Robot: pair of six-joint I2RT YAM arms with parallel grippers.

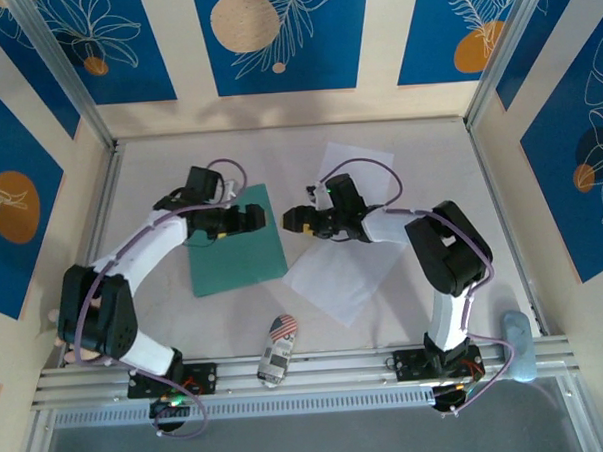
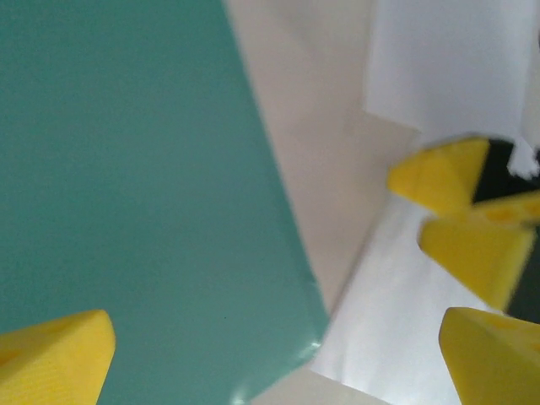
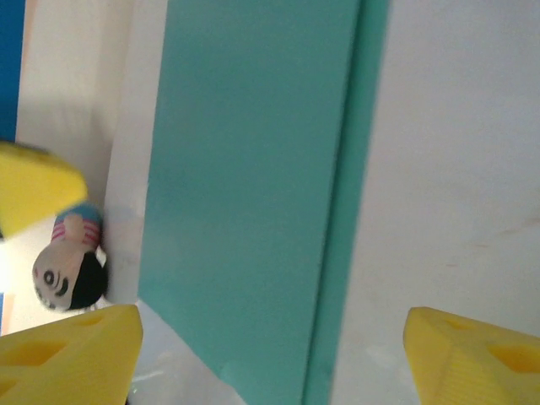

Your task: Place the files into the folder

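Note:
The teal-green folder (image 1: pixel 237 247) lies shut and flat on the table, left of centre. In the left wrist view the folder (image 2: pixel 126 186) covers the left half. In the right wrist view the folder (image 3: pixel 253 186) shows its two leaves slightly offset. One white file (image 1: pixel 339 276) lies just right of the folder, its corner near the folder's edge (image 2: pixel 405 337). Another file (image 1: pixel 357 166) lies further back (image 2: pixel 456 59). My left gripper (image 1: pixel 258 219) hovers open over the folder's right edge (image 2: pixel 274 363). My right gripper (image 1: pixel 289 222) faces it from the right, open (image 3: pixel 274 359), with nothing between the fingers.
A toy car (image 1: pixel 279 347) with a flag pattern sits near the front rail. A small doll rests beyond the folder on the left. A pale blue object (image 1: pixel 518 342) lies at the front right. Walls enclose the table on three sides.

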